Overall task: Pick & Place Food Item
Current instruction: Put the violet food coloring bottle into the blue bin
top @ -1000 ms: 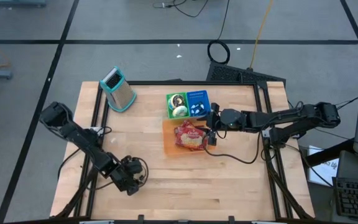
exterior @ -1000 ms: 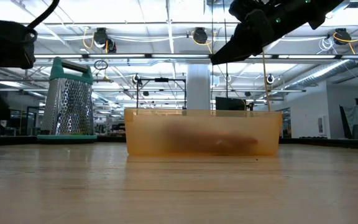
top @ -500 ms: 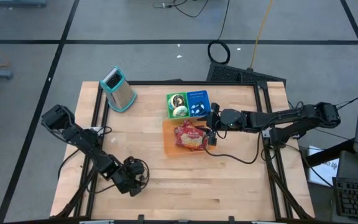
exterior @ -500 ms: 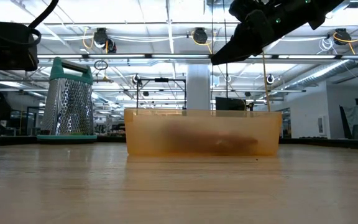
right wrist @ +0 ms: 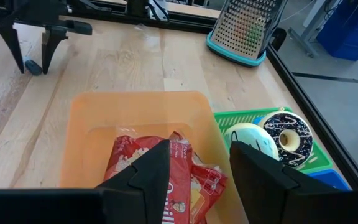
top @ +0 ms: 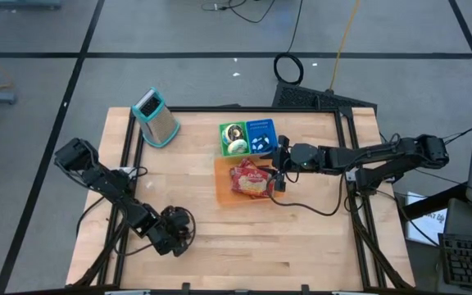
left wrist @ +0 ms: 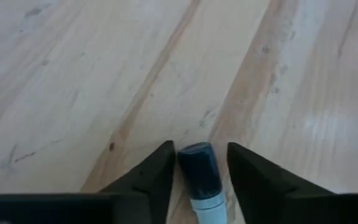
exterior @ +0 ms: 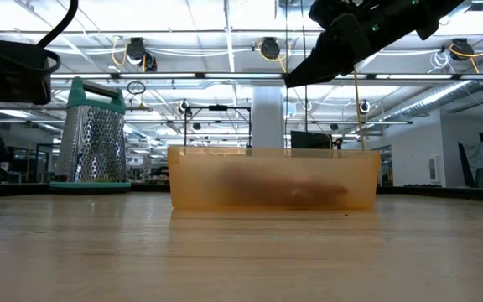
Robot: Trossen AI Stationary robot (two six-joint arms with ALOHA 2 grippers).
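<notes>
A red snack bag (top: 251, 180) lies inside the orange bin (top: 222, 187) at the table's middle. My right gripper (right wrist: 199, 146) hovers open above the bin's right side, with nothing between its fingers. Near the table's front left, my left gripper (left wrist: 199, 147) points steeply down at the bare wood. Its open fingers stand close on either side of a small dark cylinder with a white end (left wrist: 199, 177). The cylinder lies flat on the table, and I cannot tell whether a finger touches it. The right wrist view shows the same cylinder (right wrist: 33, 66) under that gripper.
A green tray with two donuts (top: 234, 139) and a blue bin (top: 261, 135) stand just behind the orange bin. A metal grater with a teal base (top: 156, 117) stands at the far left. Bare wood (top: 301, 238) stretches along the near side.
My left gripper has come down a little toward the table over the dark cylinder. My right gripper, the bin and the bag have kept still.
</notes>
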